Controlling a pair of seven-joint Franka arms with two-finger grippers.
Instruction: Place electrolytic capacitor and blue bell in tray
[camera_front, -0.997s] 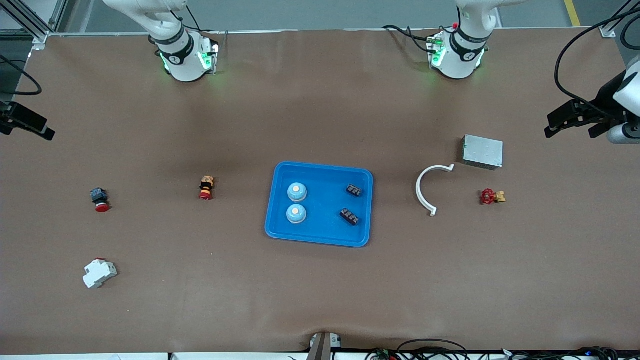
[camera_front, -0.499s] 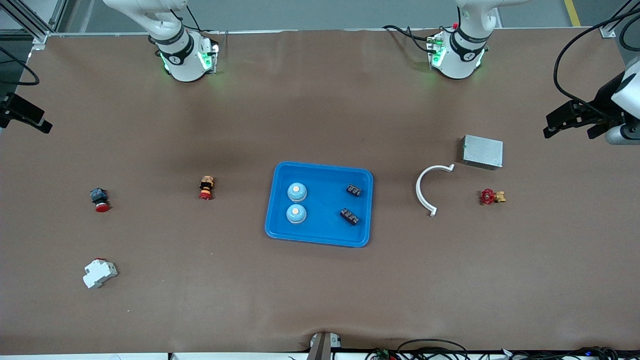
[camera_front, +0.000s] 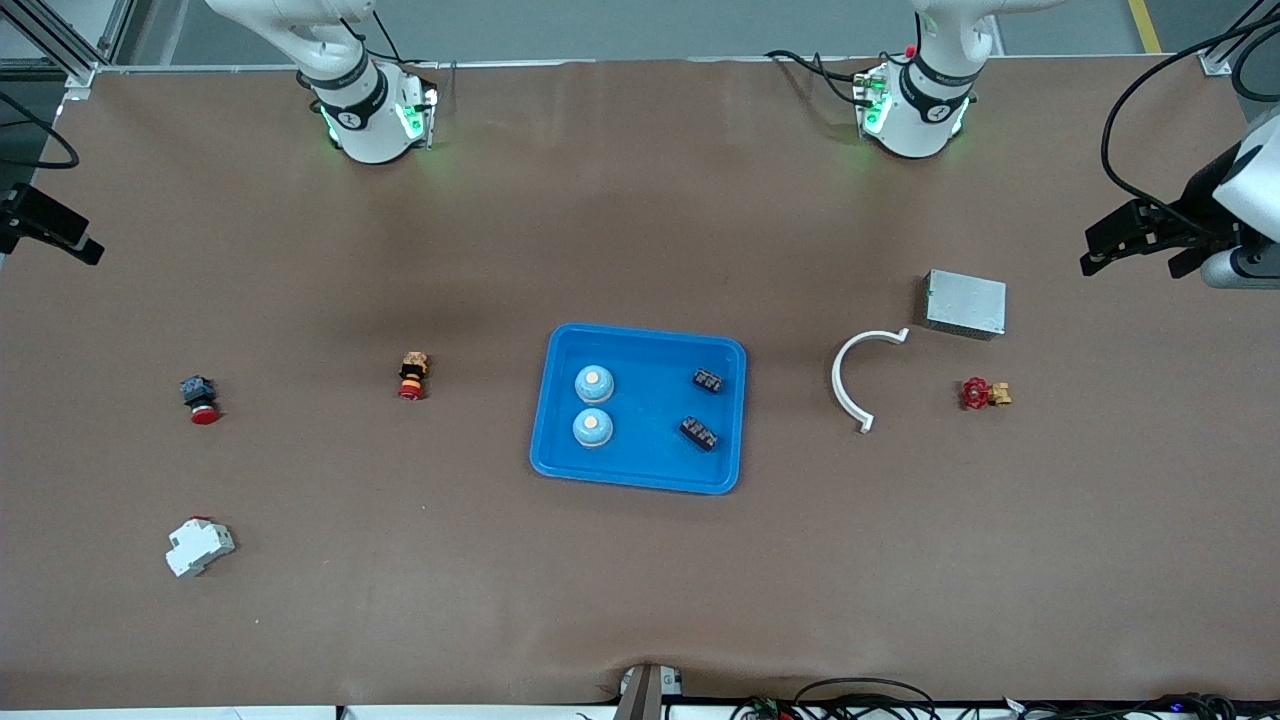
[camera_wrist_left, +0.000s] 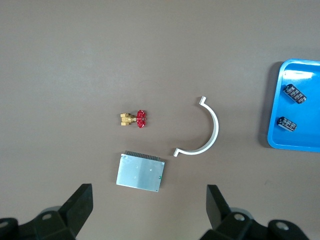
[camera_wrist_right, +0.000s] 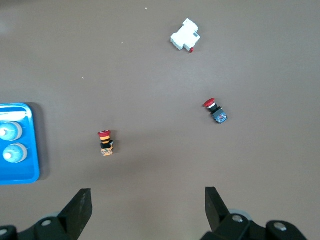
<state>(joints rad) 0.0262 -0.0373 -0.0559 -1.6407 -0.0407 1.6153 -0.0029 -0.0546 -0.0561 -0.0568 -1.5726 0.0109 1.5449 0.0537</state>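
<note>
The bright-blue tray (camera_front: 640, 478) lies mid-table. In it sit two blue bells (camera_front: 594, 383) (camera_front: 592, 427) with pale tops, and two black electrolytic capacitors (camera_front: 709, 380) (camera_front: 700, 433) at the side toward the left arm's end. The left wrist view shows the tray's rim (camera_wrist_left: 292, 146) and both capacitors (camera_wrist_left: 295, 93) (camera_wrist_left: 287, 123). The right wrist view shows the tray (camera_wrist_right: 20, 177) and both bells (camera_wrist_right: 9, 132) (camera_wrist_right: 14, 153). My left gripper (camera_front: 1132, 264) (camera_wrist_left: 149, 195) hangs open and empty high over the left arm's end of the table. My right gripper (camera_front: 60, 240) (camera_wrist_right: 147, 196) hangs open and empty over the right arm's end.
Toward the left arm's end lie a white curved clamp (camera_front: 858, 378), a metal box (camera_front: 965, 303) and a red-handled brass valve (camera_front: 984, 393). Toward the right arm's end lie a yellow-and-red push button (camera_front: 412, 375), a blue-and-red button (camera_front: 199, 398) and a white breaker (camera_front: 199, 546).
The right gripper has drifted slightly toward the bases' edge of the table; both grippers are still open. Nothing on the table has moved.
</note>
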